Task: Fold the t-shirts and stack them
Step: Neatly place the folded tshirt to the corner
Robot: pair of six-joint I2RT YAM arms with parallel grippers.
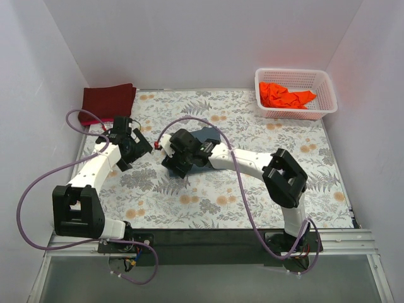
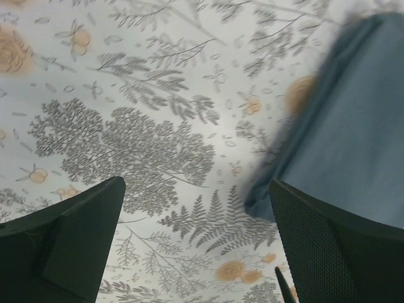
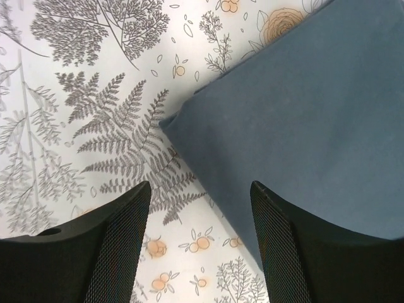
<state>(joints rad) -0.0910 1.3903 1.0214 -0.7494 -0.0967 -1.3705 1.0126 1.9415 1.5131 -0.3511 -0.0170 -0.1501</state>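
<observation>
at the centre of the floral-print table (image 1: 252,189) lies a slate blue-grey cotton t-shirt (image 1: 211,134), folded flat and partly hidden under the right arm. right gripper (image 3: 199,189): jaws apart, poised over the near corner of that shirt, one finger above the cloth and the other above bare table; contact cannot be confirmed. left gripper (image 2: 197,183): jaws apart and holding nothing, over the table just beside the shirt's left edge. a dark maroon red folded t-shirt (image 1: 108,100) sits at the far left corner, just beyond the left arm. a bright orange crumpled t-shirt (image 1: 285,96) lies inside a white plastic lattice basket (image 1: 297,114) at the far right corner.
</observation>
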